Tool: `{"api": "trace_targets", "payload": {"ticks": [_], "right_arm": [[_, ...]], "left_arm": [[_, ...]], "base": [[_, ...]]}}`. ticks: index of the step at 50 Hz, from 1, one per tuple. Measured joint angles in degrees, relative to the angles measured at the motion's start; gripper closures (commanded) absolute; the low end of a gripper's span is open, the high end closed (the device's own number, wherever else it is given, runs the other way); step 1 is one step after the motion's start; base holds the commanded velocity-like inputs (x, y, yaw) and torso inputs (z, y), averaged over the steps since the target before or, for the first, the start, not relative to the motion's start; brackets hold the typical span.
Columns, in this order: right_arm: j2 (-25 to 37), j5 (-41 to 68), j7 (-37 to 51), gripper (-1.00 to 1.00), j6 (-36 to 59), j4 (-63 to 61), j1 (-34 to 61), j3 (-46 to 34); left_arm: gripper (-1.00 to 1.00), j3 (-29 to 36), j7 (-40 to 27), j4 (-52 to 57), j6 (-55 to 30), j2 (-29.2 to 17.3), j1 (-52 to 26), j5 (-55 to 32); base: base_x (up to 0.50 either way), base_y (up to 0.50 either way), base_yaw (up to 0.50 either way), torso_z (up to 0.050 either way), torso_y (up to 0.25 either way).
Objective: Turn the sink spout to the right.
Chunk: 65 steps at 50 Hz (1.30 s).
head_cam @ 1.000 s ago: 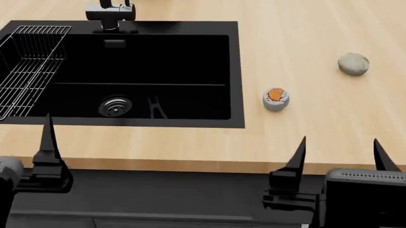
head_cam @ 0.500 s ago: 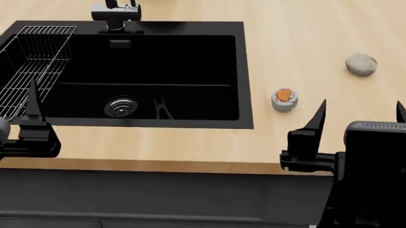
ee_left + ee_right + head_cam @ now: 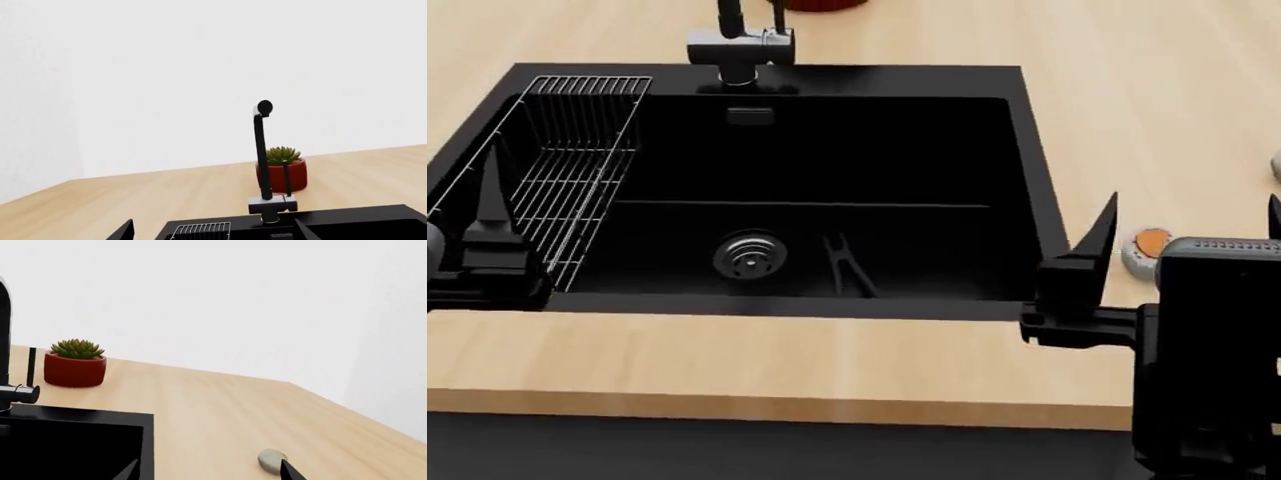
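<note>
The sink spout (image 3: 260, 155) is a tall thin black tube rising from a short grey faucet body (image 3: 741, 46) behind the sink's back rim; its tube also shows in the right wrist view (image 3: 4, 335). The sink (image 3: 1030, 170) is a large black basin with a steel drain (image 3: 749, 255). My left gripper (image 3: 212, 231) is open and empty, low before the sink's front left corner; one finger (image 3: 489, 200) shows in the head view. My right gripper (image 3: 1194, 205) is open and empty beside the sink's front right corner, also seen in the right wrist view (image 3: 210, 472). Both are far from the spout.
A silver wire rack (image 3: 567, 160) hangs in the sink's left side. A thin black lever rod (image 3: 286, 177) stands by the faucet. A red pot with a succulent (image 3: 75, 367) sits behind it. A grey lump (image 3: 270, 460) and a small round orange-topped piece (image 3: 1145, 245) lie on the wooden counter at right.
The head view has shifted: the sink now looks larger and sits further right and lower. Both grippers have come forward to the sink's front corners, still open.
</note>
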Motion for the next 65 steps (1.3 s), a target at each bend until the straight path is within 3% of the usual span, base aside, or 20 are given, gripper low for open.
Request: {"api": "trace_targets", "payload": {"ticks": [22, 53, 65], "right_arm": [[0.05, 0.75, 0.17, -1.0, 0.29, -0.12, 0.34, 0.38], [0.12, 1.49, 0.66, -1.0, -0.33, 0.11, -0.48, 1.31], [0.15, 1.61, 1.16, -1.0, 0.27, -0.56, -0.46, 1.36]], "left_arm": [[-1.0, 0.52, -0.05, -0.94, -0.11, -0.44, -1.35, -0.5], [-1.0, 1.52, -0.41, -1.81, -0.15, -0.73, -2.81, -1.01], [-1.0, 1.75, -0.54, -1.98, -0.03, -0.8, -3.03, -1.32]], "base": [[0.31, 0.31, 0.0, 0.0, 0.0], [0.37, 0.0, 0.0, 0.0, 0.0], [0.06, 0.0, 0.0, 0.0, 0.001]]}}
